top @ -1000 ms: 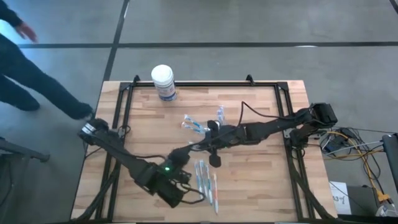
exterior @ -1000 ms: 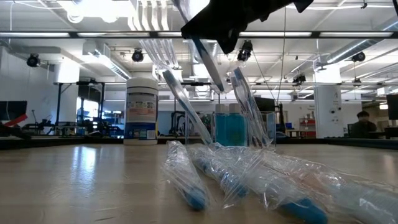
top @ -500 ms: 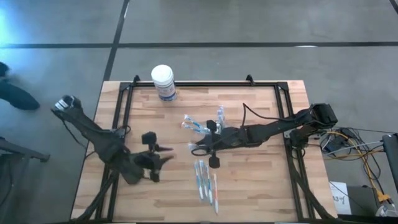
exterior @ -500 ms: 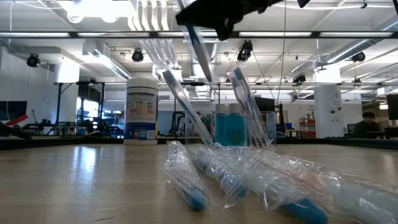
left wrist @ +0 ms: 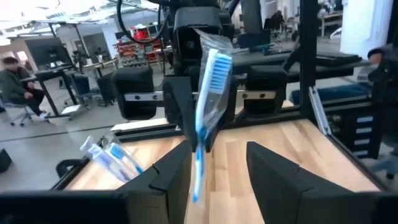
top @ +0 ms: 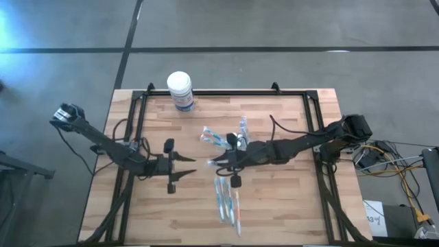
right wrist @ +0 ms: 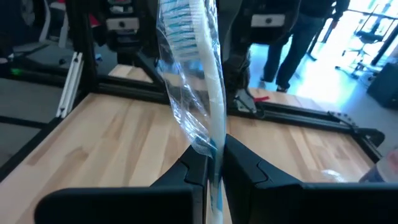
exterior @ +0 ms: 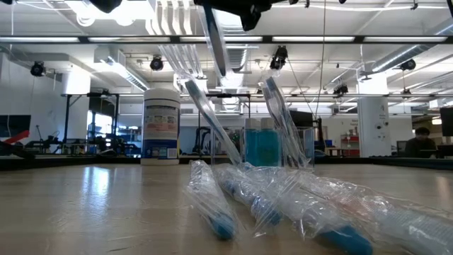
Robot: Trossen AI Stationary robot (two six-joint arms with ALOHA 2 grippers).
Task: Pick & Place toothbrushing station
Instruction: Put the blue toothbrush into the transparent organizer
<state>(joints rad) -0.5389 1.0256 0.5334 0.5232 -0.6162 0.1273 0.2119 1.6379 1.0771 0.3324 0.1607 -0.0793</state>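
My right gripper is above the table's middle, shut on a toothbrush in a clear wrapper, which also shows in the left wrist view. My left gripper faces it from the left, open and empty. Its fingers are still short of the brush. The see-through holder stands farther back and also shows in the low view. Wrapped toothbrushes stand leaning in it. Several more wrapped toothbrushes lie near the front. My right gripper pinches the wrapped toothbrush between its two fingers, on the upper part of the handle. The fingers come level from the table's right and lie across the brush. The brush is lifted clear of the table, its bristle head up.
A white-lidded round canister with a blue label stands at the far left of the table. A black frame rail runs round the tabletop. Bare wood lies at the near right.
My left gripper has turned level, facing my right gripper. My right gripper has risen a little and gone slightly left with the toothbrush. A person at the left has gone out of view.
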